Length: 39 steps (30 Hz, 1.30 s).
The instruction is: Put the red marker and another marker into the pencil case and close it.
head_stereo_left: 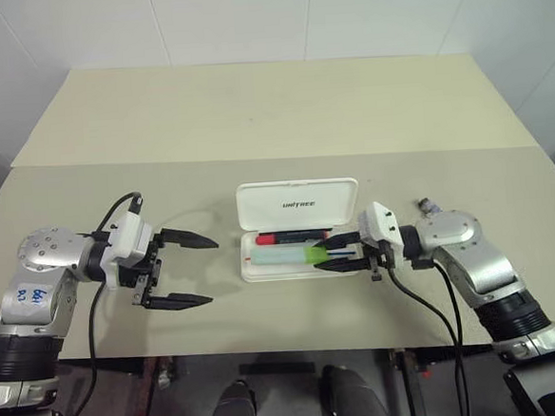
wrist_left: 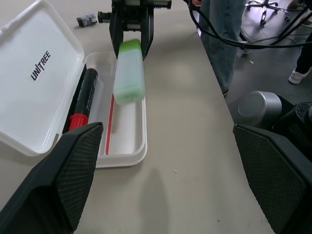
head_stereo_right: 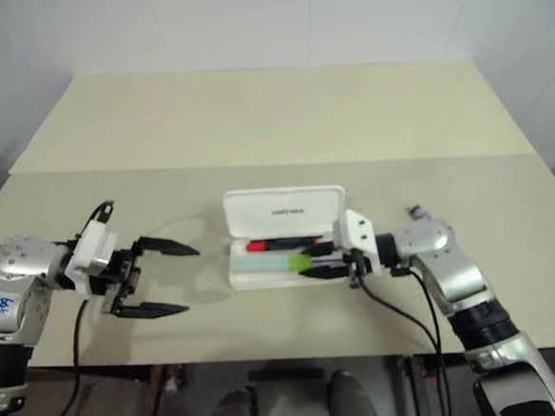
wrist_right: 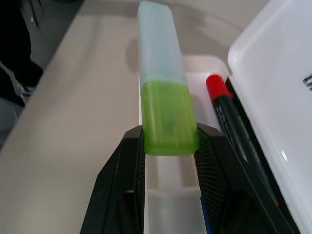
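Note:
The white pencil case [head_stereo_left: 297, 204] lies open mid-table, its lid with dark lettering folded back. Along the back of its tray rests the red marker [head_stereo_left: 292, 236], red and black. My right gripper [head_stereo_left: 342, 251] reaches in from the right, shut on the lime cap of the pale mint-green highlighter [head_stereo_left: 286, 256], the other marker, which it holds lengthwise over the tray [wrist_left: 127, 146]. The right wrist view shows both fingers clamping the cap [wrist_right: 168, 117]. Left of the case, apart from it, my left gripper [head_stereo_left: 182, 270] stands open and holds nothing.
A seam crosses the beige table [head_stereo_left: 252, 115] behind the case. A small dark object [wrist_left: 87, 20] lies on the table beyond the case in the left wrist view. A person's legs [wrist_left: 222, 34] and cables stand past the table's edge there.

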Each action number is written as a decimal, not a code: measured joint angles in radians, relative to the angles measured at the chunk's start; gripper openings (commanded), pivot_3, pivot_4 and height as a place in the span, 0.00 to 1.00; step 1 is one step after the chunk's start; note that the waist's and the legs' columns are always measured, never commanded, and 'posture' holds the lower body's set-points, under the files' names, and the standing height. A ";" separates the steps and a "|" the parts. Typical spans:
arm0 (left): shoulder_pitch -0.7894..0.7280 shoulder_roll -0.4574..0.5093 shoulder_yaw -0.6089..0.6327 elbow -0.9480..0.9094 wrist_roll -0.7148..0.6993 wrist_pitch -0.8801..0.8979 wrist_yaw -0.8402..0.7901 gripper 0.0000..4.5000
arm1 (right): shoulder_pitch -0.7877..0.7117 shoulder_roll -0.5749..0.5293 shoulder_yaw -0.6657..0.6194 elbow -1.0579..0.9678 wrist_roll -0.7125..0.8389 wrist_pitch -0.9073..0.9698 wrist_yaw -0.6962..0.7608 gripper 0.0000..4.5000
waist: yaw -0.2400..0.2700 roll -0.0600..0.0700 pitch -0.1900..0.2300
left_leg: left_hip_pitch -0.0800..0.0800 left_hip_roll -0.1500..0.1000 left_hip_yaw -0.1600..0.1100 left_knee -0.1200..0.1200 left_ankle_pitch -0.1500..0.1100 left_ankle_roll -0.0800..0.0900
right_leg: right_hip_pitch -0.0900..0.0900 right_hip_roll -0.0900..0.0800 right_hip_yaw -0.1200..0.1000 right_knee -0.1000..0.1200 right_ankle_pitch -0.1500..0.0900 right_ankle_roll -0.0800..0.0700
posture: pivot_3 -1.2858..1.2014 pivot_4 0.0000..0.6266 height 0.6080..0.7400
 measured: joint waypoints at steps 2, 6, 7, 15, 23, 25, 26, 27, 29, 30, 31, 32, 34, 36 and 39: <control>0.014 0.000 0.000 -0.012 0.000 0.007 0.006 1.00 | -0.007 0.016 0.006 0.026 -0.023 -0.015 -0.005 0.24 | -0.001 0.000 0.000 | 0.000 0.000 0.000 0.000 0.000 0.000 | -0.001 0.000 0.000 0.001 0.000 0.000 | 0.52 0.24 1.00; 0.034 0.002 0.000 -0.031 0.001 0.011 0.006 1.00 | -0.019 0.044 0.010 0.069 -0.060 -0.037 -0.019 0.24 | 0.000 0.000 0.000 | 0.000 0.000 0.000 0.000 0.000 0.000 | -0.001 0.000 0.000 0.002 -0.001 0.000 | 0.52 0.24 1.00; 0.041 0.003 0.000 -0.031 0.001 0.011 0.006 1.00 | -0.021 0.051 0.010 0.080 -0.070 -0.046 -0.023 0.24 | 0.000 0.000 0.000 | 0.000 0.000 0.000 0.000 0.000 0.000 | -0.002 0.000 0.000 0.002 -0.001 -0.001 | 0.52 0.24 1.00; 0.048 0.005 0.000 -0.031 0.005 0.009 0.004 1.00 | -0.021 0.079 0.011 0.104 -0.093 -0.062 -0.026 0.24 | 0.000 0.000 0.000 | 0.000 0.000 0.000 0.000 0.000 0.000 | -0.002 0.000 0.000 0.003 -0.001 -0.001 | 0.52 0.24 1.00; 0.045 0.005 0.000 -0.025 0.012 -0.005 0.000 1.00 | -0.019 0.081 0.013 0.089 -0.093 -0.034 -0.025 0.24 | 0.000 0.000 0.000 | 0.000 0.000 0.000 0.000 0.000 0.000 | -0.002 0.000 0.000 0.004 -0.001 -0.001 | 0.52 0.24 1.00; 0.044 0.005 0.000 -0.024 0.016 -0.011 -0.003 1.00 | -0.019 0.081 0.015 0.083 -0.093 -0.024 -0.025 0.24 | 0.000 0.000 0.000 | 0.000 0.000 0.000 0.000 0.000 0.000 | -0.003 0.000 0.000 0.004 -0.001 -0.001 | 0.52 0.24 1.00; 0.043 0.005 0.000 -0.024 0.018 -0.013 -0.004 1.00 | -0.019 0.081 0.015 0.081 -0.093 -0.017 -0.025 0.24 | 0.000 0.000 0.000 | 0.000 0.000 0.000 0.000 0.000 0.000 | -0.003 0.000 0.000 0.004 -0.001 -0.001 | 0.52 0.24 1.00; 0.041 0.005 0.000 -0.021 0.021 -0.015 -0.004 1.00 | -0.019 0.081 0.015 0.079 -0.093 -0.012 -0.025 0.24 | 0.000 0.000 0.000 | 0.000 0.000 0.000 0.000 0.000 0.000 | -0.003 0.000 0.000 0.004 -0.001 -0.001 | 0.52 0.24 1.00; 0.036 0.004 0.000 -0.014 0.024 -0.023 -0.005 1.00 | -0.018 0.081 0.015 0.073 -0.093 0.000 -0.026 0.24 | 0.000 0.000 0.000 | 0.000 0.000 0.000 0.000 0.000 0.000 | -0.003 0.000 0.000 0.004 -0.001 -0.001 | 0.52 0.24 1.00; 0.034 0.003 0.000 -0.011 0.025 -0.024 -0.005 1.00 | -0.018 0.081 0.016 0.071 -0.094 0.002 -0.026 0.24 | 0.000 0.000 0.000 | 0.000 0.000 0.000 0.000 0.000 0.000 | -0.003 0.000 0.000 0.004 -0.001 -0.001 | 0.52 0.24 1.00; 0.031 0.003 0.000 -0.005 0.025 -0.027 -0.005 1.00 | -0.018 0.081 0.017 0.070 -0.094 0.003 -0.026 0.24 | 0.000 0.000 0.000 | 0.000 0.000 0.000 0.000 0.000 0.000 | -0.003 0.000 0.000 0.004 -0.001 -0.001 | 0.52 0.24 1.00; 0.028 0.002 0.000 0.004 0.027 -0.033 -0.006 1.00 | -0.018 0.082 0.018 0.069 -0.094 0.003 -0.028 0.24 | 0.000 0.000 0.000 | 0.000 0.000 0.000 0.000 0.000 0.000 | -0.003 0.000 0.000 0.004 -0.001 -0.001 | 0.52 0.24 1.00; 0.023 0.001 -0.001 0.014 0.030 -0.039 -0.006 1.00 | -0.018 0.089 0.018 0.066 -0.093 0.014 -0.030 0.41 | 0.000 0.000 0.000 | 0.000 0.000 0.000 0.000 0.000 0.000 | -0.003 0.000 0.000 0.004 -0.001 -0.001 | 0.52 0.24 1.00; 0.019 -0.001 -0.001 0.015 0.035 -0.047 -0.007 1.00 | -0.020 0.099 0.018 0.065 -0.091 0.021 -0.038 0.55 | 0.000 0.000 0.000 | 0.000 0.000 0.000 0.000 0.000 0.000 | -0.003 0.000 0.000 0.004 -0.001 -0.001 | 0.52 0.24 1.00; 0.011 -0.003 -0.002 0.018 0.040 -0.056 -0.011 1.00 | -0.029 0.103 0.018 0.065 -0.090 0.025 -0.039 0.78 | 0.000 0.000 0.000 | -0.001 0.000 0.000 0.000 0.000 0.000 | -0.003 0.000 0.000 0.004 -0.001 -0.001 | 0.52 0.24 1.00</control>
